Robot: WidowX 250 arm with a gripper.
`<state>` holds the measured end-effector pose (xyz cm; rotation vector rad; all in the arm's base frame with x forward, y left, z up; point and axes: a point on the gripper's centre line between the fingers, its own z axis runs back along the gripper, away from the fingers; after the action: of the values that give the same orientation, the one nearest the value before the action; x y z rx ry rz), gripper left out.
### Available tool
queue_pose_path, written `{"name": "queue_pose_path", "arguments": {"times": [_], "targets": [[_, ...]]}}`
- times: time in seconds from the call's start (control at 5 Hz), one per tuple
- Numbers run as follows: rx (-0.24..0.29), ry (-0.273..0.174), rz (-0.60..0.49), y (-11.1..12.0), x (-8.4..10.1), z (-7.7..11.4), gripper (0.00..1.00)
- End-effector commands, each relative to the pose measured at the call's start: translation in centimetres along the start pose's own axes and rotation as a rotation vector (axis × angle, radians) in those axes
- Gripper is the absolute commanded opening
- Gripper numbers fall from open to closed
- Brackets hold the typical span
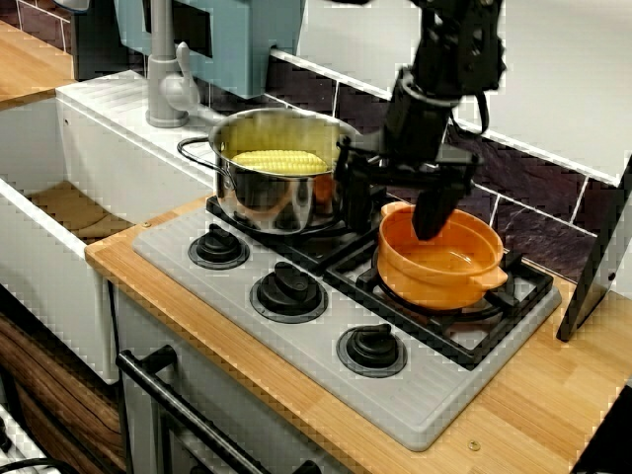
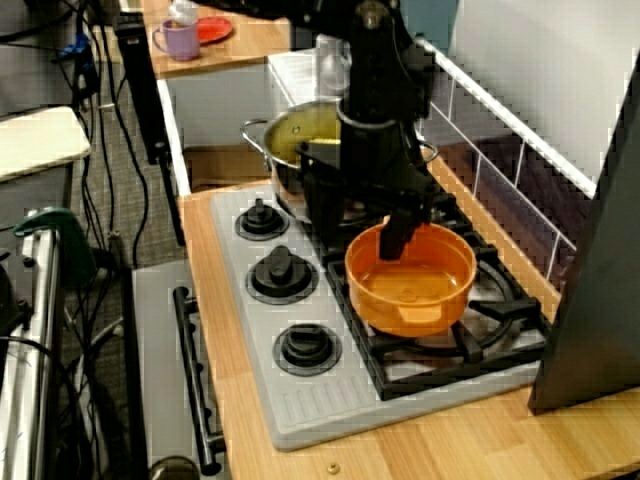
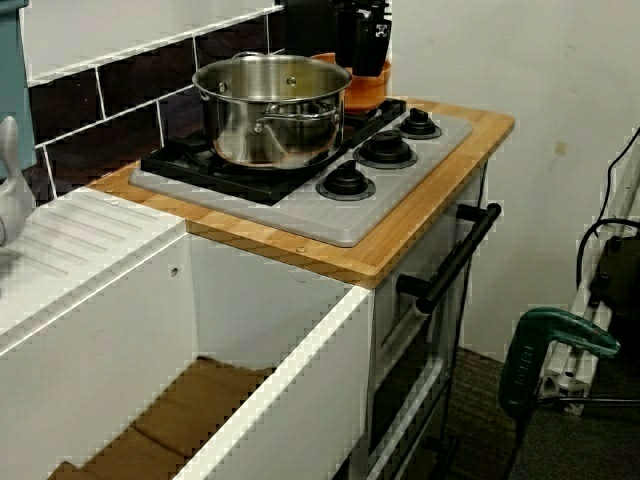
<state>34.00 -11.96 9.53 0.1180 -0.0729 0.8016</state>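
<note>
The gripper (image 1: 388,217) hangs over the stove grate (image 1: 513,291) with its fingers spread. One dips inside the orange pot (image 1: 425,281). The other stands outside, between it and the steel pot (image 1: 262,202) holding a corn cob (image 1: 279,161). The orange rim thus sits bracketed, not clamped.

Orange bowl (image 3: 370,92) half behind steel pot (image 3: 270,125)

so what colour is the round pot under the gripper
The round pot is orange; clearest from the side view.

Wooden counter (image 1: 533,415) carries grey hob (image 1: 415,405) bearing steel pot (image 1: 267,197) and orange pot (image 1: 434,278).
</note>
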Motion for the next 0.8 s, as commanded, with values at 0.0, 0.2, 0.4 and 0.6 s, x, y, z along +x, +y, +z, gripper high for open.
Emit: {"name": "queue_pose_path", "arguments": {"times": [0.0, 0.2, 0.4, 0.6], "targets": [[-0.045, -0.041, 0.005, -0.73, 0.35, 0.86, 1.0], [-0.041, -0.03, -0.003, -0.51, 0.28, 0.37, 1.0], [-0.029, -0.039, -0.017, -0.46, 0.12, 0.05, 1.0], [-0.026, -0.033, -0.02, -0.23, 0.19, -0.1, 1.0]]}}
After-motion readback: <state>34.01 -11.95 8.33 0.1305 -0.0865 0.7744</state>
